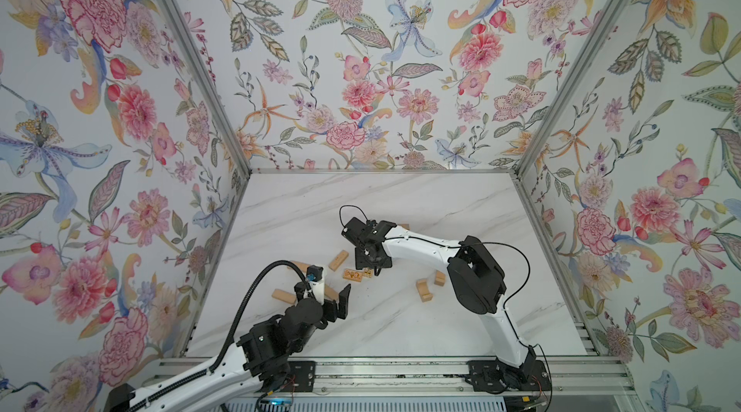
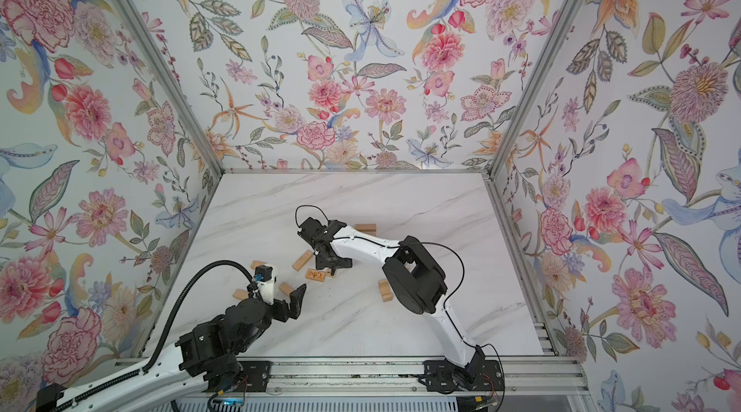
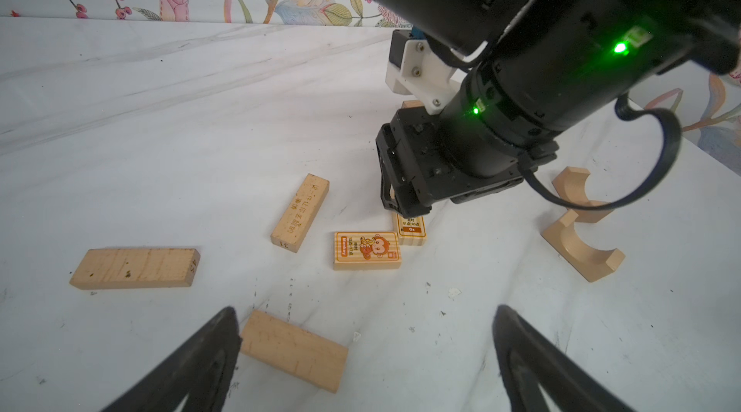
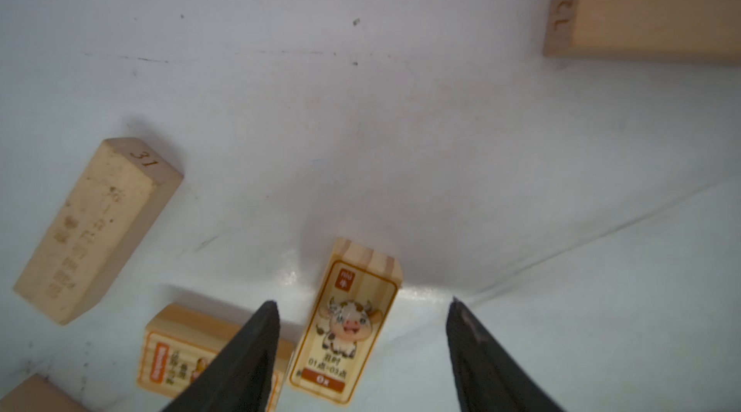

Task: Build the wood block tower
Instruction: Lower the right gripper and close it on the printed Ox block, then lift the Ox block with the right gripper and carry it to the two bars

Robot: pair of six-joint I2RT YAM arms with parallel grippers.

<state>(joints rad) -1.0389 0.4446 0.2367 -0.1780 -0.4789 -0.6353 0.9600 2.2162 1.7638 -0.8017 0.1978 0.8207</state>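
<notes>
The wood blocks lie scattered singly on the marble table (image 1: pixel 401 321); no tower is in view. My right gripper (image 4: pixel 364 301) is open and low over a printed "Ox" block (image 4: pixel 349 325), one finger on each side with gaps to both. Beside it lie a printed "Monkey" block (image 4: pixel 180 350) and an engraved bar marked 31 (image 4: pixel 96 229). My left gripper (image 3: pixel 365 309) hangs open above the table near the front left, holding nothing. A plain bar (image 3: pixel 294 350) lies just past its finger (image 3: pixel 208 358). In both top views the right gripper (image 1: pixel 371 265) partly hides the Ox block.
Two arch blocks (image 3: pixel 581 247) (image 3: pixel 577 193) lie to the right of the printed pair. Another bar (image 3: pixel 134 268) rests at the left and one (image 2: pixel 365 228) at the back behind the right arm. Floral walls close three sides; a metal rail (image 1: pixel 401 370) runs along the front.
</notes>
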